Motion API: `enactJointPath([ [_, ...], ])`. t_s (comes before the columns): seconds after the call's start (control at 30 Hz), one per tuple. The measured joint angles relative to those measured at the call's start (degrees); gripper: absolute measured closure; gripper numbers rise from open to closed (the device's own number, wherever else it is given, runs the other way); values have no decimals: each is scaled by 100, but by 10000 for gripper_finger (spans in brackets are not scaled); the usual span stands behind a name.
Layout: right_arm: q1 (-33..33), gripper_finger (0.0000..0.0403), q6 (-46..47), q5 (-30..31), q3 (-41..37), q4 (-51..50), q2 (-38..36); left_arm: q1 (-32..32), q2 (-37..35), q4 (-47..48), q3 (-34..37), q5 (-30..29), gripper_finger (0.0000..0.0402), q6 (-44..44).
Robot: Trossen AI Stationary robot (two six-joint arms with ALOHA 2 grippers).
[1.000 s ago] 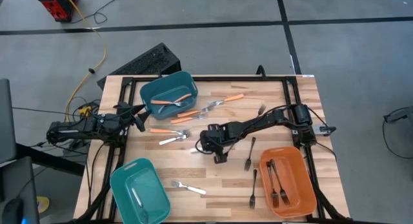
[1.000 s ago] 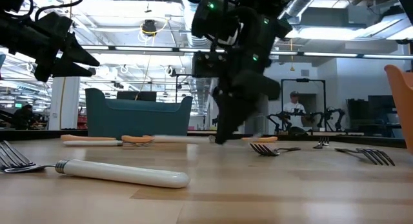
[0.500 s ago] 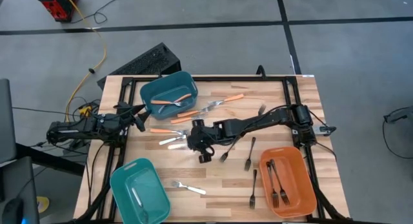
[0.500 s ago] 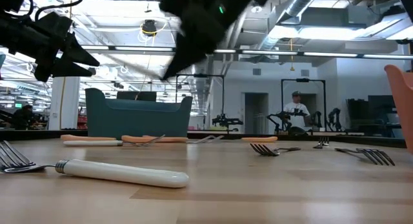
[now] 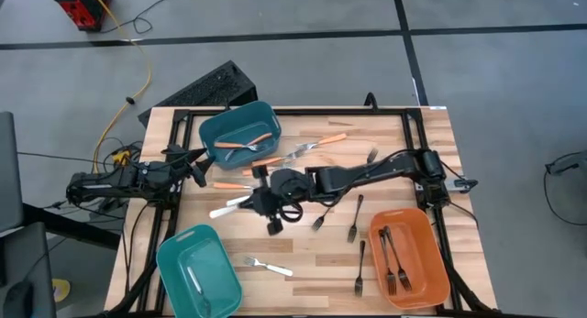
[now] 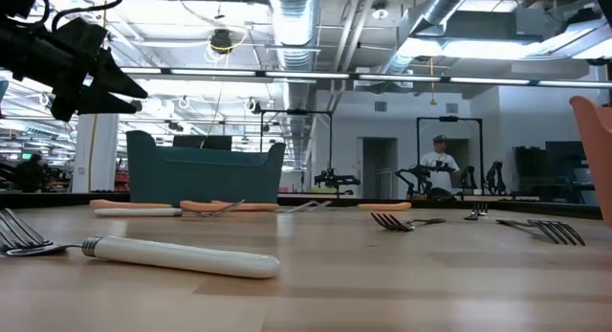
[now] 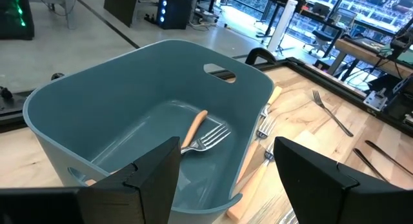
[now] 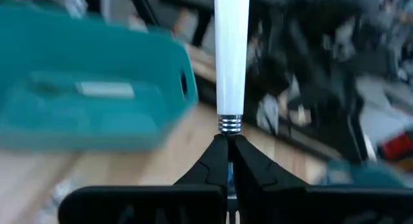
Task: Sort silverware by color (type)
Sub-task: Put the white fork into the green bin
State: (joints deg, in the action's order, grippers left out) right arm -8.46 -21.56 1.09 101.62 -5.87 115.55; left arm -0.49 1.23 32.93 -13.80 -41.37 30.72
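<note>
Two arms here, and the right hand [image 5: 260, 201] is the busy one — it's up over the middle of the wooden surface [image 5: 312, 268], fingers pinched tight on a white-handled fork [image 5: 229, 208], gripping it right by the little ribbed collar so the white handle [image 8: 231, 53] sticks straight out past the fingertips. From above, that fork pokes out toward the left side, over the gap between the two teal bins. The far teal bin [image 5: 240, 132] already has an orange-handled fork [image 5: 240, 145] lying in it, and the near teal bin [image 5: 197, 268] at the front left corner has a white piece [image 5: 193, 281] inside. The orange bin [image 5: 410, 258] at the front right holds a few black forks [image 5: 394, 260], with three more black ones [image 5: 354, 219] still loose on the wood just beside it. Several orange-handled forks [image 5: 323, 141] are scattered near the far teal bin, and one more white-handled fork [image 5: 268, 266] lies flat near the front, just right of the near teal bin — it's the big one up close in the low view. The left hand [image 5: 197, 167] is parked at the left edge of the surface facing the far teal bin, its two fingers [image 7: 151, 175] spread apart with nothing between them.
</note>
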Motion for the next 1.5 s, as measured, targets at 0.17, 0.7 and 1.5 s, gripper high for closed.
enactJointPath([
  [0.17, -23, 373, 0, -382, 0, 292, 19, 0, 0, 0, 0, -1, 167, 0],
  [0.7, -142, 371, 319, -1815, 2141, 1250, 2093, -2, 26, -18, 2, -1, 167, 1],
  [1.5, -92, 372, 2040, -3751, 3220, 3040, 3772, -2, 26, -30, 2, 4, 167, -3],
])
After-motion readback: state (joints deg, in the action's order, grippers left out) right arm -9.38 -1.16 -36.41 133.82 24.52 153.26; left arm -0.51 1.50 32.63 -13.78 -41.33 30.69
